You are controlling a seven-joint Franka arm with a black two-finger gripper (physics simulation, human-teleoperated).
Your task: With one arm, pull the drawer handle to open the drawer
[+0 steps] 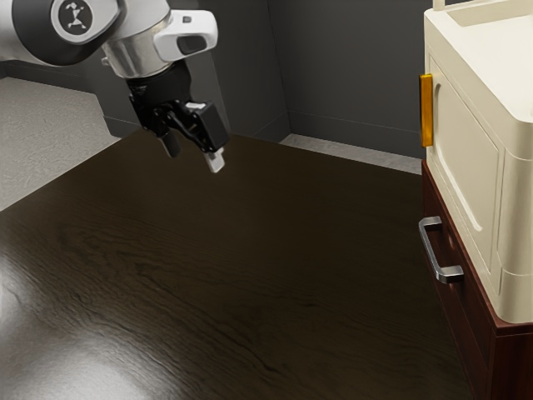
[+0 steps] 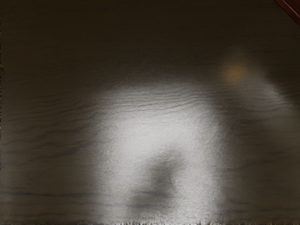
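My gripper (image 1: 193, 160) hangs above the far part of the dark table in the exterior view, its two fingers spread apart with nothing between them. Far off toward the exterior view's right, a silver bar handle (image 1: 433, 250) is fixed to the front of a reddish-brown drawer (image 1: 468, 292). The drawer front looks flush with its cabinet. A wide gap of table lies between my gripper and the handle. In the wrist view a reddish-brown edge (image 2: 291, 8) shows at a corner.
A cream cabinet (image 1: 508, 158) with an orange handle (image 1: 426, 110) stands on top of the reddish-brown one. The dark wooden table (image 1: 225, 275) spreads below my hand, and its glossy surface (image 2: 61, 140) carries bright reflections. Grey walls (image 1: 350, 75) rise behind.
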